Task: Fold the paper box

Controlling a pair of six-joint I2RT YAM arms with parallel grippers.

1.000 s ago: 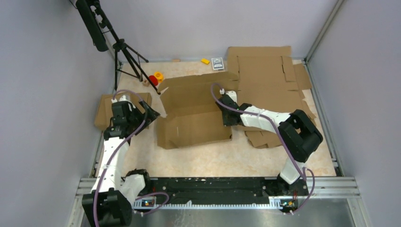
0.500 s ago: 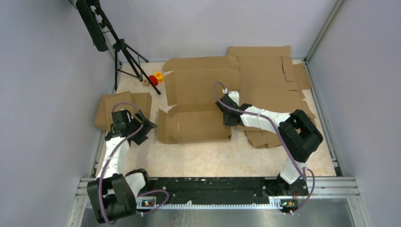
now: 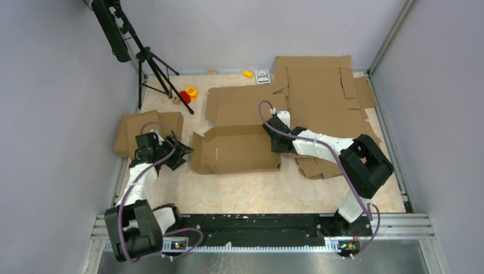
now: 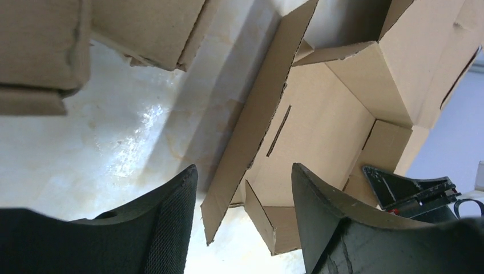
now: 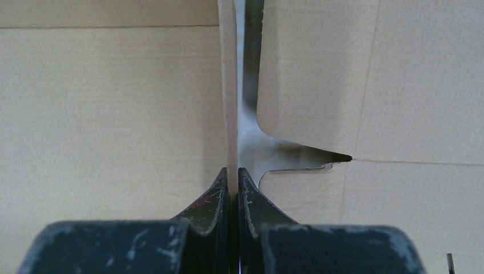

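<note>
Brown corrugated card, the paper box (image 3: 237, 149) lay in the middle of the table (image 3: 257, 191), with its base flat and its long back panel leaning away from the arms. 1 second earlier that panel had been tipped forward over the base, with the left gripper (image 4: 242, 168) at its left corner. Now the panel had dropped back open, so that fold was judged lost and would need raising again.

The right gripper (image 5: 233, 171) was clamped on the thin upright edge at the box's right end, exactly as in both earlier views, and pinned the carton in place. The left gripper had come down and sat just beside the box's left end, touching nothing. Its jaws were apart but narrower than before.

Beyond the box, the pile of slotted sheets (image 3: 319, 85) at the far right and the smaller cardboard pieces (image 3: 130, 128) at the left had not shifted.
</note>
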